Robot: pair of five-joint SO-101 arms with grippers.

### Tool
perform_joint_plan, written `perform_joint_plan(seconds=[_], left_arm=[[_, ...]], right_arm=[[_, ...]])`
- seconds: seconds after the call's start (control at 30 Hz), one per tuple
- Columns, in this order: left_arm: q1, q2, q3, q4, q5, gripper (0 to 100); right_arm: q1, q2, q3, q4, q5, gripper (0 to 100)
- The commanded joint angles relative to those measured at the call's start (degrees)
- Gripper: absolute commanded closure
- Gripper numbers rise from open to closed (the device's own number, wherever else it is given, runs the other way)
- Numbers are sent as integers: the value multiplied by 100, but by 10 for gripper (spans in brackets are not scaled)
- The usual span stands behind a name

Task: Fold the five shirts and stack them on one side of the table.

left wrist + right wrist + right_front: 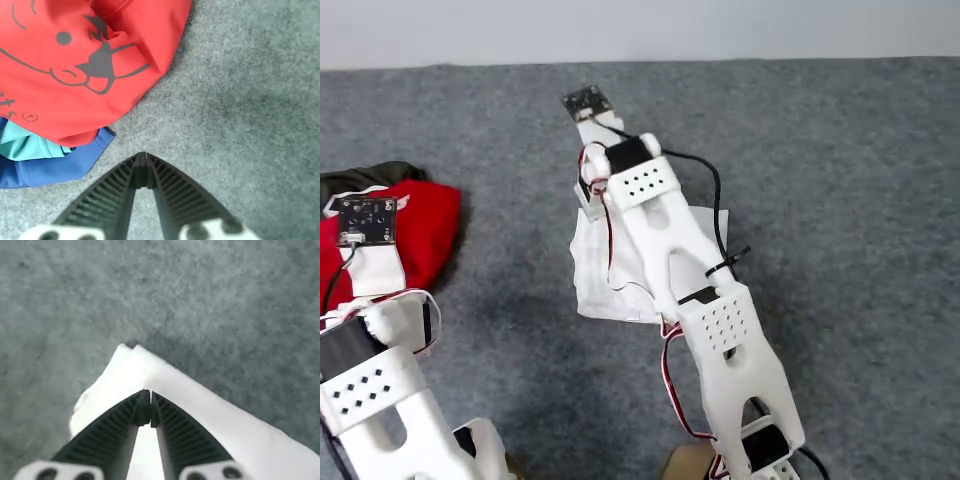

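A pile of shirts sits at the table's left edge, with a red shirt (430, 225) (75, 60) bearing a black drawing on top. Under it lie a teal shirt (20, 145), a blue shirt (50, 167) and a dark one (370, 175). My left gripper (145, 159) is shut and empty over bare grey cloth just beside the pile. A folded white shirt (595, 275) (210, 405) lies mid-table under the right arm (650, 190). My right gripper (145, 396) is shut above that shirt near one corner, and I see no fabric between its fingers.
The grey carpet-like table cover (820, 200) stretches wide to the right and behind the white shirt. The left arm's body (370, 390) fills the near-left corner. A pale wall runs along the table's far edge.
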Motion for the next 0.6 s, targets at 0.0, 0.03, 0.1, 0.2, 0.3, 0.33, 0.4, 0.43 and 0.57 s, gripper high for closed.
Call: perform_joint_plan(seconds=[0.0, 0.03, 0.1, 0.2, 0.3, 0.33, 0.4, 0.43, 0.57], left_arm=[[9, -88, -13, -105, -53, 997], [9, -88, -13, -105, -53, 997], [9, -88, -13, -105, -53, 997], [9, -88, -13, -105, -53, 997], [9, -88, -13, -105, -53, 997], [9, -88, -13, -105, -53, 997], [9, -88, -13, -105, -53, 997], [9, -88, -13, -105, -53, 997], [9, -88, -13, -105, -53, 997]], right_arm=[[-57, -119, -949, 734, 53, 988], [-57, -101, -1125, 927, 53, 988], [-75, -75, -1380, 1297, 44, 988], [-119, -66, -1433, 1640, 44, 988], [-110, -136, -1442, 1780, -35, 988], [-84, -180, -1451, 1780, -185, 988], [-13, -347, -1424, 1780, -475, 988], [4, -418, -1415, 1789, -563, 988], [180, -804, -993, 1789, -818, 988]])
